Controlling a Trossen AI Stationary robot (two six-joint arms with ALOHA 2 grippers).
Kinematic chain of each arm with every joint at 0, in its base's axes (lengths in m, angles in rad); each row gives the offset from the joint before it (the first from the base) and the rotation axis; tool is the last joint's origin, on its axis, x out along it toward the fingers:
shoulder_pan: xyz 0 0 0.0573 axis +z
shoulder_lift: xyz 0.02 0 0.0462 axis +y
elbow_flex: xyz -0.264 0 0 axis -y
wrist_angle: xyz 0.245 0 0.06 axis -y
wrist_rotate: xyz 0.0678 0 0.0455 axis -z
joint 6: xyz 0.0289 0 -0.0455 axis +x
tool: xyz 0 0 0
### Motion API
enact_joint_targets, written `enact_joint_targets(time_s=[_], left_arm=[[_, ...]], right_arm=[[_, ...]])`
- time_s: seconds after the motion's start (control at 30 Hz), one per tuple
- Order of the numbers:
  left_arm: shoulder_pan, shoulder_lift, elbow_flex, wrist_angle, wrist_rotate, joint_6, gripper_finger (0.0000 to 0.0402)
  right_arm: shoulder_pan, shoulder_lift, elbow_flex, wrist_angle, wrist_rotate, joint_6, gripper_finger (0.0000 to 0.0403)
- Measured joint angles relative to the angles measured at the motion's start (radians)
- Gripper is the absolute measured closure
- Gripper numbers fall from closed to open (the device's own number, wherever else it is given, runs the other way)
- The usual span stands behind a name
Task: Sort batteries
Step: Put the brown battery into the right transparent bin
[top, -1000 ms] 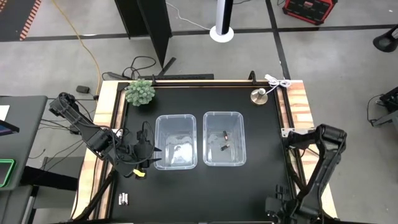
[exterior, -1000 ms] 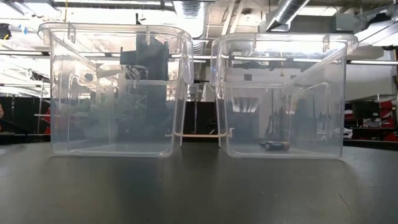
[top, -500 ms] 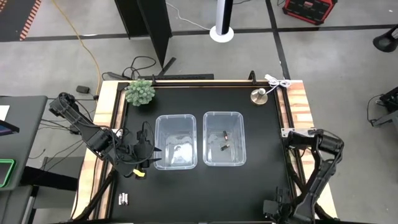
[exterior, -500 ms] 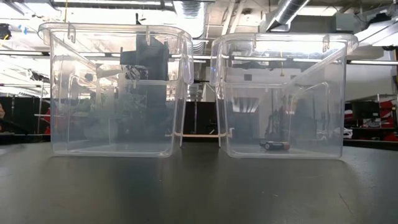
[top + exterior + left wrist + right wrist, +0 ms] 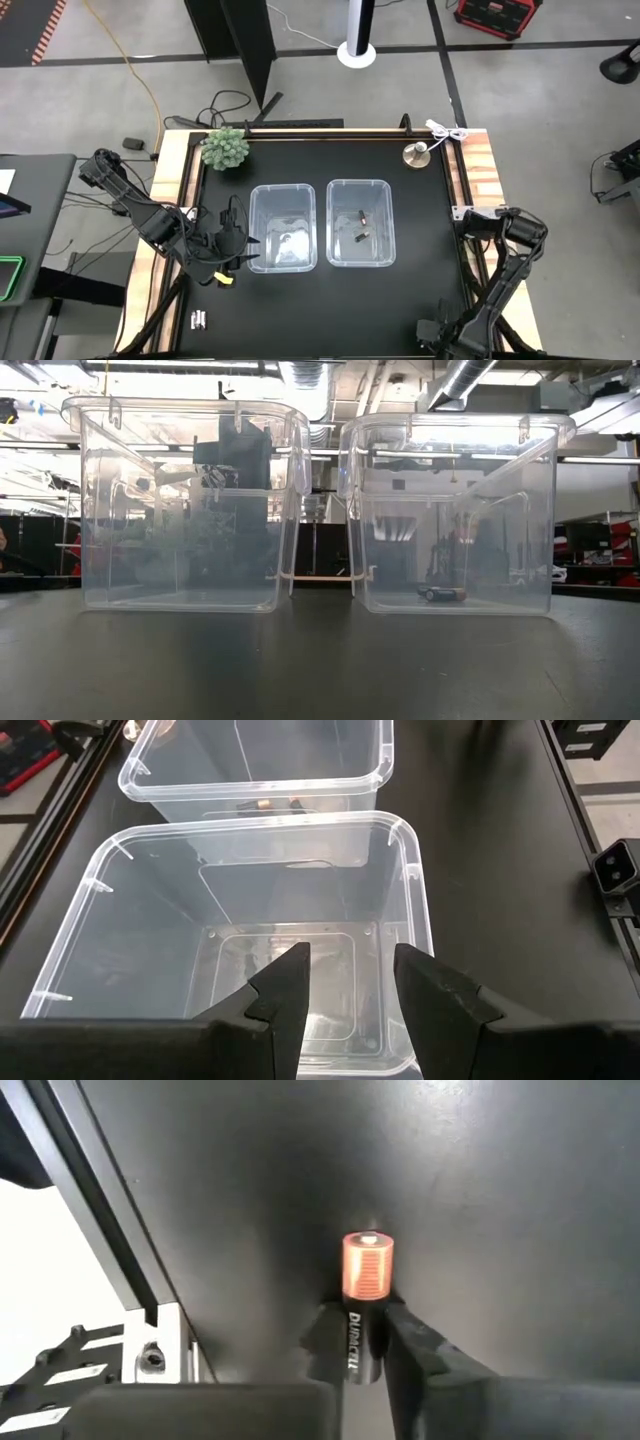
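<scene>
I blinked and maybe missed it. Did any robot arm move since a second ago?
Yes, the right arm folded in and shifted toward the table's middle. Its right gripper is shut on a dark copper-topped battery. The left gripper, open at the left bin, stayed put, and so did both batteries in the right bin.

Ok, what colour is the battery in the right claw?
Black body, copper-orange end, on the battery in the right claw; clearest in the right wrist view.

"DURACELL" in white letters along the dark body of the copper-topped battery [image 5: 363,1308], read in the right wrist view; no other text legible
</scene>
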Motion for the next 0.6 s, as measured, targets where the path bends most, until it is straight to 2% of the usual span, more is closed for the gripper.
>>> enact_joint_targets(time_s=[0.13, 0.43, 0.6], left_arm=[[0.000, 0.000, 0.000, 0.000, 0.000, 0.017, 0.0258], [0.000, 0.000, 0.000, 0.000, 0.000, 0.020, 0.0258], [0.000, 0.000, 0.000, 0.000, 0.000, 0.021, 0.0258]], right_arm=[[-0.017, 0.001, 0.000, 0.003, -0.004, -0.009, 0.0392], [-0.039, -0.019, -0.002, 0.017, 0.027, -0.032, 0.0396], [-0.050, -0.078, -0.008, 0.000, 0.171, -0.043, 0.0398]])
